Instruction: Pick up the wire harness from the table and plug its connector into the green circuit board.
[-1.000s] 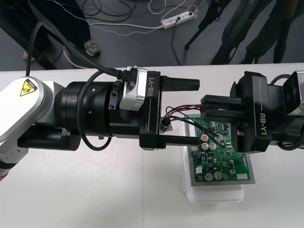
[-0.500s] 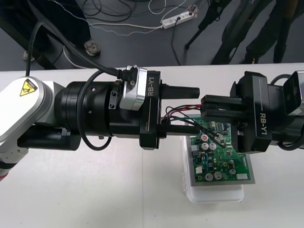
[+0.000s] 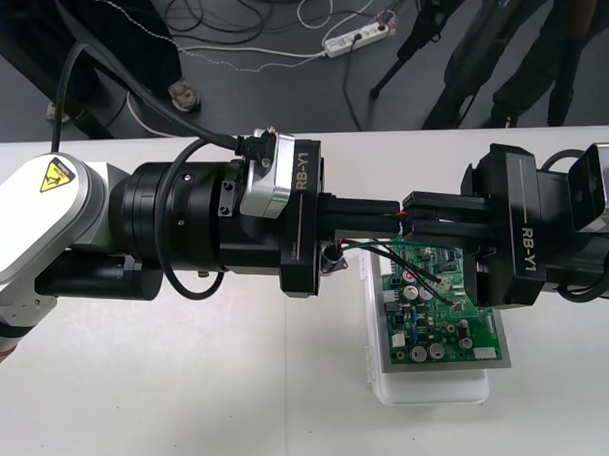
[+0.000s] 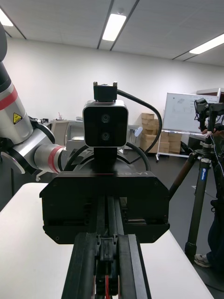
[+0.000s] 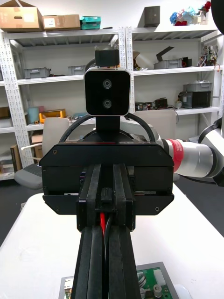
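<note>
Harness wires are held clear of the counter, just above the green circuit board. The left pincer is closed on the red and black wires, and the right pincer is closed on what appears to be the plug. The metal socket is hung below the left pincer. Pickup is judged done; the plug is not yet seated in the board.

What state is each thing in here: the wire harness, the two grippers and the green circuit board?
wire harness, held off the table between both grippers, not plugged in.
left gripper, shut on the wire harness by its wires.
right gripper, shut on the wire harness at its plug.
green circuit board, flat on its white base.
</note>
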